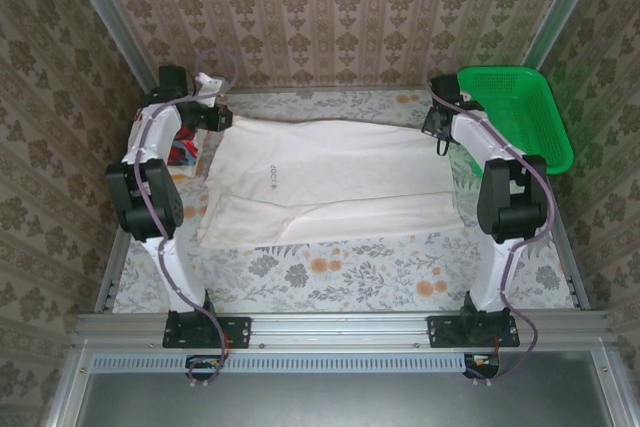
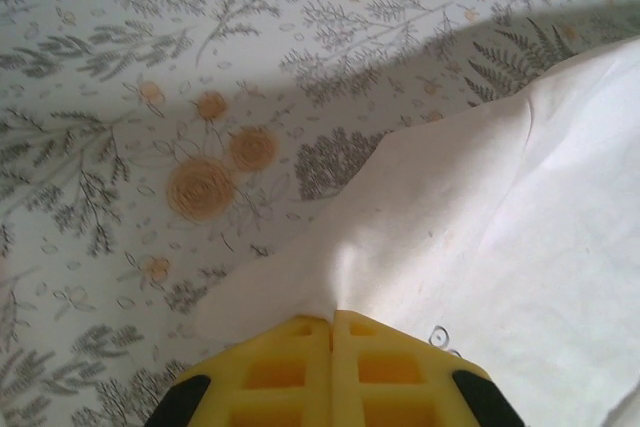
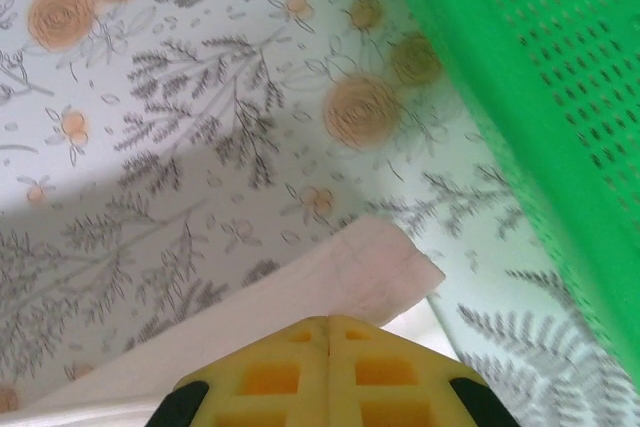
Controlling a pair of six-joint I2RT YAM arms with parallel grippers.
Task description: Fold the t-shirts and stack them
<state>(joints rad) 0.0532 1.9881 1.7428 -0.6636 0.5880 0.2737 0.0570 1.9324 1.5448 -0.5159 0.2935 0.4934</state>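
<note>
Pinching the off-white t-shirt (image 1: pixel 330 182) at two corners, the left fingers (image 2: pixel 285 372) and right fingers (image 3: pixel 385 377) are pressing together on cloth; its far part is hanging between them above the tabletop (image 1: pixel 350 272); both should probably be lifting evenly, steering clear of the green mesh basket (image 3: pixel 520 67) beside the right fingers.

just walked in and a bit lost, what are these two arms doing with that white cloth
Both arms are handling an off-white t-shirt spread over the floral-covered table. The left gripper has its jaws closed on the shirt's far left corner. The right gripper is pinching the far right corner, beside the green mesh basket. The shirt's far half is held up off the table, so a fold looks to be underway rather than finished.
</note>
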